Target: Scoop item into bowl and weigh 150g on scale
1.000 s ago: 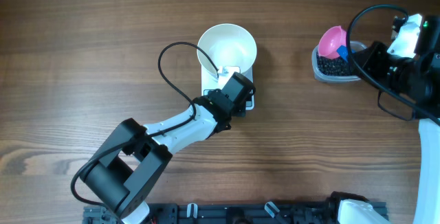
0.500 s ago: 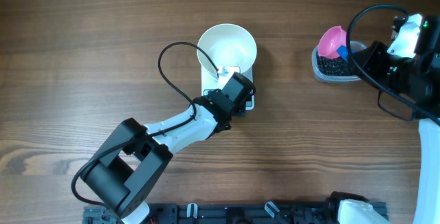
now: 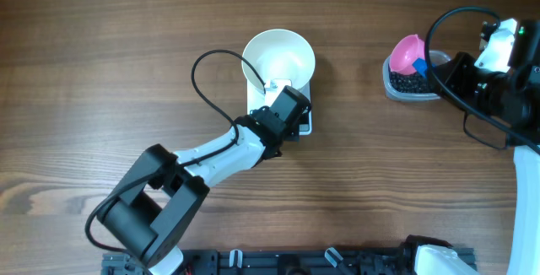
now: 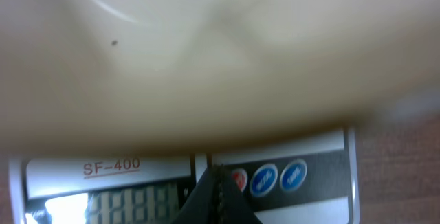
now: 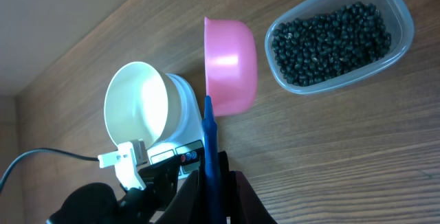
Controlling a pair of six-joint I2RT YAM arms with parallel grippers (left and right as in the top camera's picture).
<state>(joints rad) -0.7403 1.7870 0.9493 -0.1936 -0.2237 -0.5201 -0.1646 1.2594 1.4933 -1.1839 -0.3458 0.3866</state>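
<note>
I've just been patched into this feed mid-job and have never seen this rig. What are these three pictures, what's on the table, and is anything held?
Two robot arms, each ending in a two-finger gripper, work at a wooden table. One picture looks straight down from above. The other two come from a camera on each wrist. A white bowl, which looks empty, sits on a small digital scale. To the right, a clear tub holds black beans. The left gripper is shut and holds nothing, its tip at the scale's buttons. The right gripper is shut on the blue handle of a pink scoop near the tub.
</note>
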